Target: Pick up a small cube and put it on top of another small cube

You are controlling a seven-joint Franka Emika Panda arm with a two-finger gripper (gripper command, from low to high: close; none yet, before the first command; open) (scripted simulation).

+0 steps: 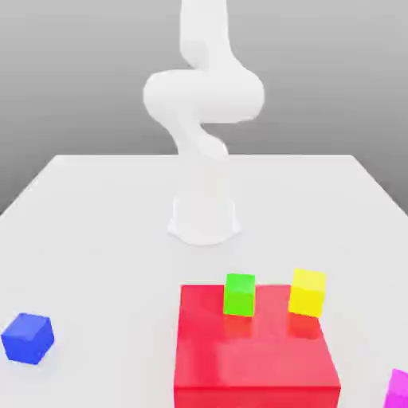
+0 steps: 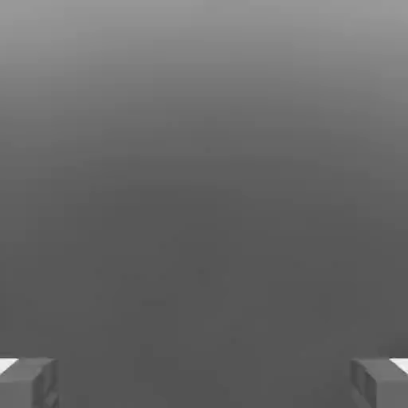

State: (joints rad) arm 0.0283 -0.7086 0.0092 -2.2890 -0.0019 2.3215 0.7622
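While its two fingers are standing wide apart with nothing between them, the gripper (image 2: 204, 384) is facing empty grey background. In the exterior view, the magenta cube (image 1: 397, 392) is lying at the right edge, beyond the red block (image 1: 255, 351); the blue cube (image 1: 28, 339) is resting far to the left. The arm (image 1: 203, 96) is probably needing to reach down toward the magenta cube first.

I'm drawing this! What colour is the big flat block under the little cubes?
The big block is red, clearest in the exterior view.

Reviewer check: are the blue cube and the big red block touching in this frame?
Apart. The exterior view shows a wide strip of bare table between the blue cube and the red block.
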